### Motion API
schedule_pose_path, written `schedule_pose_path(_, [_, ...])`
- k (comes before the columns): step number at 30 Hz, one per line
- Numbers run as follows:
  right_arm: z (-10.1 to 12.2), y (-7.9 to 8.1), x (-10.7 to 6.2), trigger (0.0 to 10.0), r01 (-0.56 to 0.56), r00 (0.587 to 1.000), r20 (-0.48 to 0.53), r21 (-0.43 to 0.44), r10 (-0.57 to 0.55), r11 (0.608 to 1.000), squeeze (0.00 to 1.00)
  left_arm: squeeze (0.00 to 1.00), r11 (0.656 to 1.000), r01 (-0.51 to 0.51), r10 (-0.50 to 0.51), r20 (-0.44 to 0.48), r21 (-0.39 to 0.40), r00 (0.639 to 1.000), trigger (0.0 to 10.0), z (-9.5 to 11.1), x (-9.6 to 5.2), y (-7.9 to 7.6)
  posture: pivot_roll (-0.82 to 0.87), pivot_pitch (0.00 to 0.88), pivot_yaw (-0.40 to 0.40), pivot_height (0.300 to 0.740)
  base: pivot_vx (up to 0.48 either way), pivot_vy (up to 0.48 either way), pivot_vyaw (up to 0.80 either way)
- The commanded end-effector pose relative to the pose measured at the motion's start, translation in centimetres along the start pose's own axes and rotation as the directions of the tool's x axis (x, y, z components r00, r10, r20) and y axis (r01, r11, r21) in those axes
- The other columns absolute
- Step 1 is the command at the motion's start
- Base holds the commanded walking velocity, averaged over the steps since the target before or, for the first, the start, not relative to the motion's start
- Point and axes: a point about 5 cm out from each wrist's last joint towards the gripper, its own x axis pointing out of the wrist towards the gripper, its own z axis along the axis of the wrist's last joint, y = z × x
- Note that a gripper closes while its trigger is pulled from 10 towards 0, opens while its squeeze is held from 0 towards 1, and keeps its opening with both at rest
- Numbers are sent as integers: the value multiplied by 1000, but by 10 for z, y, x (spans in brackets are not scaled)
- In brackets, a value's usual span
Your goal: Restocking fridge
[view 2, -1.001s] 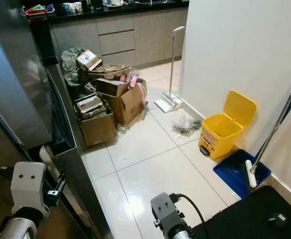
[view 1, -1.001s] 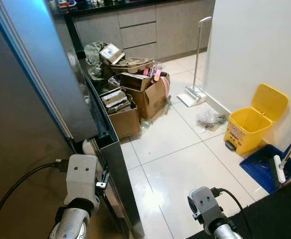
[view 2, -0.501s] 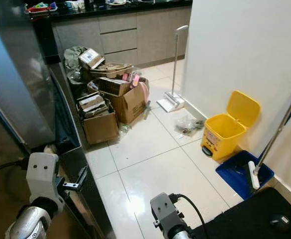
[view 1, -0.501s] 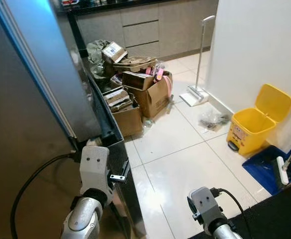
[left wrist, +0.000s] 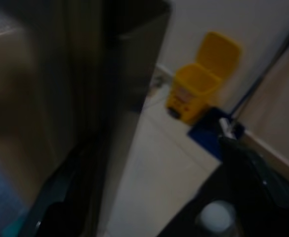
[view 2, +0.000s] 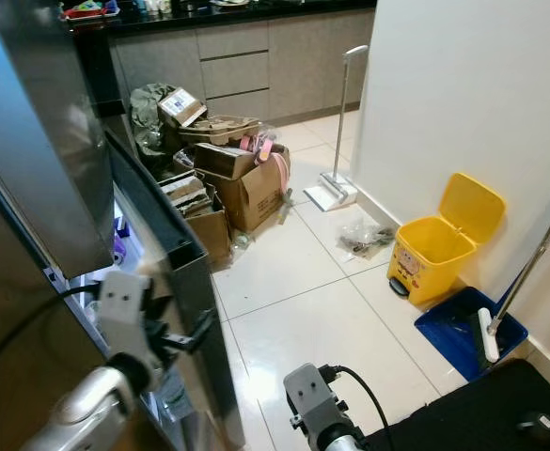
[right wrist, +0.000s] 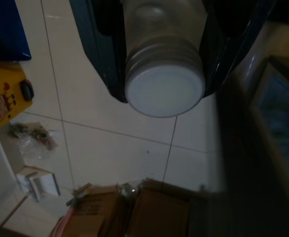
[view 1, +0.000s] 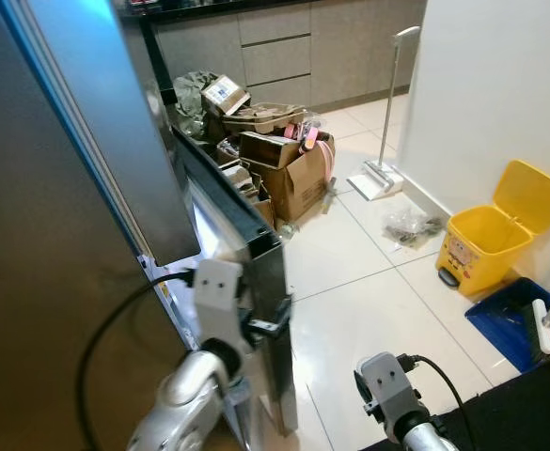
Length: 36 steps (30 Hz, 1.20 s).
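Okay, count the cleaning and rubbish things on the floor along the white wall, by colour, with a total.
Yellow: 1, the pedal bin
Blue: 1, the dustpan
White: 1, the long-handled floor sweeper
Clear: 1, the crumpled plastic bag
Total: 4

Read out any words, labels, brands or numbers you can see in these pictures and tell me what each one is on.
No text here can be read.
Yellow bin: a sticker on the front, too small to read; in the right wrist view it looks like a cartoon picture.
Cardboard boxes: faint print on the side and a white label on the top box, both too small.
Jar in the right end effector: plain lid, no marking.
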Motion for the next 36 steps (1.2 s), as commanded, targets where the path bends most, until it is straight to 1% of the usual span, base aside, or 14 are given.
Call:
schedule_pose_path(1, [7, 0, 4, 10000, -1, 1000, 27, -1, 1, 1000, 0, 0, 999, 46, -46, 15, -3, 999, 10000, 0, 16, -18, -69, 38, 17, 740, 0, 0, 0])
schedule_pose_path(2, [9, -2, 6, 10000, 5, 999, 33, -1, -5, 1000, 0, 0, 998, 56, -56, 31, 9, 998, 10000, 5, 30, -29, -80, 35, 17, 740, 0, 0, 0])
schedule_pose_path(3, [9, -2, 6, 10000, 5, 999, 33, -1, -5, 1000, 0, 0, 998, 56, -56, 31, 9, 998, 10000, 5, 30, -29, -80, 35, 17, 740, 0, 0, 0])
schedule_pose_path(5, [10, -4, 7, 10000, 12, 999, 36, -2, -11, 1000, 0, 0, 997, 79, -79, 42, 16, 996, 10000, 9, 39, -39, -83, 35, 19, 740, 0, 0, 0])
schedule_pose_path(7, [9, -4, 6, 10000, 15, 999, 35, -3, -14, 1000, 0, 0, 995, 99, -100, 65, 18, 993, 10000, 15, 44, -44, -88, 37, 21, 740, 0, 0, 0])
schedule_pose_path(10, [7, -5, 4, 10000, 17, 999, 32, -4, -17, 1000, 0, 0, 993, 118, -117, 87, 3, 989, 10000, 20, 44, -44, -91, 41, 22, 740, 0, 0, 0])
schedule_pose_path(13, [4, -4, 1, 10000, 22, 999, 24, -3, -22, 1000, 0, 0, 988, 155, -155, 81, 3, 985, 10000, 20, 33, -27, -88, 44, 25, 740, 0, 0, 0])
schedule_pose_path(16, [3, -3, 0, 10000, 22, 1000, 22, 0, -22, 1000, 0, 0, 990, 130, -133, 66, 45, 989, 10000, 16, 25, -8, -83, 46, 27, 740, 0, 0, 0])
schedule_pose_path(19, [4, -2, 1, 10000, 23, 999, 22, 2, -23, 1000, 0, 0, 983, 69, -75, 29, 171, 997, 10000, 5, 13, 9, -80, 47, 28, 740, 0, 0, 0])
schedule_pose_path(20, [4, -2, 1, 10000, 23, 999, 22, 2, -23, 1000, 0, 0, 983, 69, -75, 29, 171, 997, 10000, 5, 13, 9, -80, 47, 28, 740, 0, 0, 0])
schedule_pose_path(23, [6, -2, 3, 10000, 31, 999, 30, 8, -31, 999, 0, 0, 969, 36, -35, -8, 246, 999, 10000, -8, 1, 19, -76, 45, 35, 740, 0, 0, 0])
schedule_pose_path(31, [17, -8, 7, 10000, 63, 995, 80, 23, -65, 998, 0, 0, 959, 7, 20, -91, 283, 996, 10000, -32, -19, 30, -75, 44, 31, 740, 0, 0, 0])
schedule_pose_path(35, [27, -19, 12, 10000, 101, 987, 120, 30, -104, 994, 0, 0, 953, -40, 79, -119, 299, 990, 10000, -43, -30, 39, -76, 43, 29, 740, 0, 0, 0])
schedule_pose_path(36, [36, -31, 16, 10000, 137, 978, 151, 32, -140, 990, 0, 0, 948, -35, 85, -147, 316, 986, 10000, -50, -39, 42, -76, 41, 28, 740, 0, 0, 0])
